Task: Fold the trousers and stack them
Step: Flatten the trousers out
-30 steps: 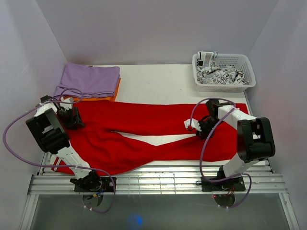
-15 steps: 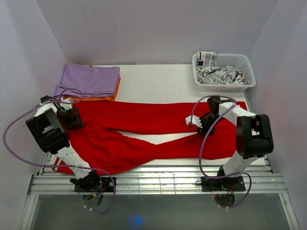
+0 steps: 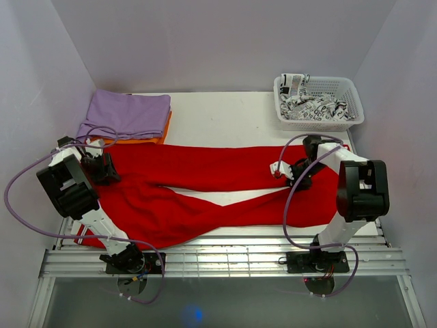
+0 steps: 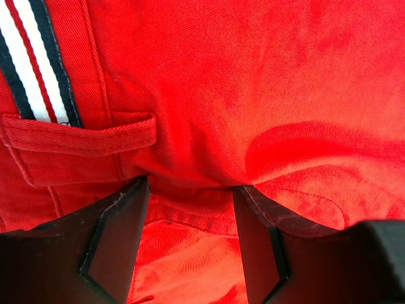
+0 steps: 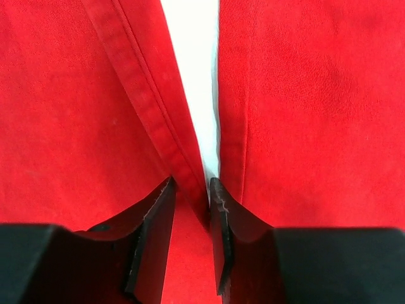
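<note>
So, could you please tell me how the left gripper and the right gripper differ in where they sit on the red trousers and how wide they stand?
The left gripper is at the waist of the trousers, by a belt loop; the right gripper is at one leg's inner edge. The left jaws stand wide, open over bunched fabric; the right jaws are nearly together, grip unclear. Both are down on the red cloth.

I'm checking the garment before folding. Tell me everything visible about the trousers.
The trousers are bright red, twill-looking cloth, lying flat across the white table, waist at the left, legs running right in a narrow V with table showing between. The waistband has a belt loop and a white, navy and red striped tape. The left gripper is open over bunched cloth at the waist; the right gripper straddles the near leg's seamed inner edge.
</note>
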Controlling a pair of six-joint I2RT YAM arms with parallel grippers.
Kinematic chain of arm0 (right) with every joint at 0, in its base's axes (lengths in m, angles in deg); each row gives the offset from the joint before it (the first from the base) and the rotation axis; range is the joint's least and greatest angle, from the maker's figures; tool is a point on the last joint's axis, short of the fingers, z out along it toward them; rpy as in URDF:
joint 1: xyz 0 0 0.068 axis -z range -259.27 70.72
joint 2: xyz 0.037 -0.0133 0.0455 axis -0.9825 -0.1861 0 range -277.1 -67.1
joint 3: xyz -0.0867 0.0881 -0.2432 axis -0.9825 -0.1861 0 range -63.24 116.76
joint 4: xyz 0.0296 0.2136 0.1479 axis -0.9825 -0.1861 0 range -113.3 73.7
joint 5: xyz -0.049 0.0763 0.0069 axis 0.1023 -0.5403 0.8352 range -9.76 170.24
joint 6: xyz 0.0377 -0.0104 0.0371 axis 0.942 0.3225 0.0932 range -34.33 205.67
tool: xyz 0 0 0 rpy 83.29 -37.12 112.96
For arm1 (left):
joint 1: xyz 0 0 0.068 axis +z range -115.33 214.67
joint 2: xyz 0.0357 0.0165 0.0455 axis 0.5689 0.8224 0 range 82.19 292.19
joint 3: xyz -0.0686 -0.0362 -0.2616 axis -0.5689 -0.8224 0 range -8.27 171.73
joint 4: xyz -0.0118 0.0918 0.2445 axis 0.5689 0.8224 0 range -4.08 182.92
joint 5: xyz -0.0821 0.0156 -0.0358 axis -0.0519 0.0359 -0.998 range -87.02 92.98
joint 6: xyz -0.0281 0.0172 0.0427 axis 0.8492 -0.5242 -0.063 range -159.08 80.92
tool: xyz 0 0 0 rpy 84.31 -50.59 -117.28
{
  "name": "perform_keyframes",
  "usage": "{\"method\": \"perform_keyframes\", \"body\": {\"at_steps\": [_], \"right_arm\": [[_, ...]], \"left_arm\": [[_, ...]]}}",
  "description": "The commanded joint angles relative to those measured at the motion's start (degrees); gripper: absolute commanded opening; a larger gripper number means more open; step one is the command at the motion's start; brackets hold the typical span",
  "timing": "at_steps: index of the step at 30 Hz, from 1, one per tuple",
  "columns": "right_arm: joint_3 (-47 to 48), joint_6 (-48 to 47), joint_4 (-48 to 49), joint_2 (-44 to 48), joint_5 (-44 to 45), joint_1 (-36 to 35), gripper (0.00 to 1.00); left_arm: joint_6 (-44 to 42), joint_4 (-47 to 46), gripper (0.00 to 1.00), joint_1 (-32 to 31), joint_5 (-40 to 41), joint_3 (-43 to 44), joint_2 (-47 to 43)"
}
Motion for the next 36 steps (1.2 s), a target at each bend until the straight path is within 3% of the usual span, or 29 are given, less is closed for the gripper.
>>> {"method": "perform_keyframes", "body": {"at_steps": [1, 4, 8, 13, 15, 18, 22, 23, 27, 29, 31, 32, 33, 36], "right_arm": [[-1.47, -4.92, 4.85, -5.12, 10.57, 5.61, 0.33], [-0.32, -5.80, 4.76, -6.35, 12.07, 8.26, 0.27], [0.73, -6.07, 3.89, -3.64, 11.55, 9.68, 0.08], [13.27, 1.30, -3.83, 1.20, 2.69, 9.42, 0.08], [19.61, 4.56, -3.76, 4.01, 1.62, 9.33, 0.08], [20.87, 6.76, -0.69, 10.86, 1.35, 9.07, 0.08], [7.89, 3.52, -0.16, 22.89, 8.45, 8.98, 0.08], [-1.89, 1.94, -0.42, 28.75, 10.82, 9.06, 0.08], [-24.58, -6.32, -2.60, 45.03, 17.86, 10.65, 0.08], [-30.70, -10.19, -5.15, 54.23, 20.42, 10.73, 0.09], [-34.67, -11.43, -10.14, 59.37, 20.51, 10.73, 0.25], [-34.95, -12.21, -11.92, 62.79, 20.42, 10.73, 0.39], [-34.78, -12.22, -12.98, 63.69, 20.25, 10.73, 0.64], [-30.92, -9.25, -12.73, 61.69, 19.02, 10.73, 0.77]], "left_arm": [[-2.26, -2.57, 0.67, 1.00, 6.34, -2.36, 2.10], [-2.34, -2.48, 0.67, 1.18, 6.43, -2.27, 2.71], [-2.17, -2.57, 0.66, 1.27, 6.43, -2.01, 3.41], [-2.17, -2.74, 0.64, 1.35, 6.52, -1.13, 4.12], [-1.99, -2.74, 0.64, 1.35, 6.08, -0.60, 4.55], [-1.55, -2.83, 0.63, 1.35, 4.94, -0.34, 4.91], [-1.55, -3.71, 0.63, 1.44, 4.23, -1.21, 4.56], [-1.73, -3.97, 0.63, 1.44, 3.97, -1.56, 4.30], [-2.52, -4.68, 0.63, 1.79, 3.62, -3.32, 3.42], [-3.48, -4.59, 0.63, 2.14, 3.27, -4.54, 2.80], [-4.19, -4.50, 0.64, 2.75, 2.92, -5.43, 1.14], [-5.15, -4.15, 0.65, 3.02, 2.57, -5.69, 0.35], [-5.50, -3.02, 0.66, 3.20, 1.95, -5.87, -1.14], [-6.73, 1.71, 0.69, 4.69, -1.38, -3.86, -3.43]]}}
